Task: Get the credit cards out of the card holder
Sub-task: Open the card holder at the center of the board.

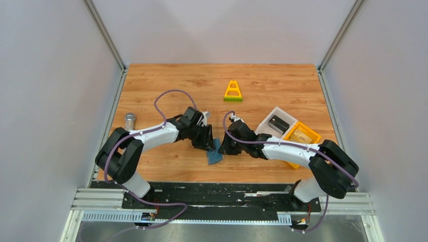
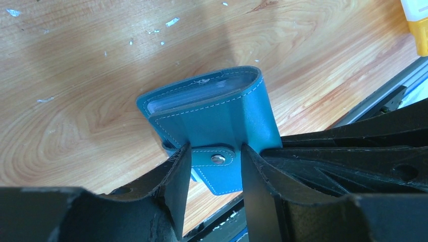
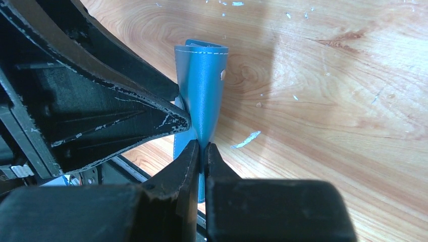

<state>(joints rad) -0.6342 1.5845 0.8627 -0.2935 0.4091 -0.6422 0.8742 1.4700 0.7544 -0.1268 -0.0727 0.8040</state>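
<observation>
The card holder point(image 1: 215, 156), a slate-blue wallet, is held up off the table between both grippers. My right gripper point(image 3: 203, 146) is shut on the thin edge of one panel of the card holder point(image 3: 202, 85). My left gripper point(image 2: 214, 148) stands open, its fingers on either side of the snap tab point(image 2: 218, 159), which is not pinched. The card holder point(image 2: 217, 116) bulges open at its far end, where pale layered edges point(image 2: 199, 93) show inside; I cannot tell if they are credit cards. A dark grey-black block point(image 1: 278, 122) lies in the white bin.
The white bin point(image 1: 262, 126) and a yellow bin point(image 1: 313, 135) stand side by side right of the grippers. A yellow triangular piece point(image 1: 233, 91) lies farther back. A small silver cylinder point(image 1: 129, 120) stands at the left edge. The metal rail runs along the near side.
</observation>
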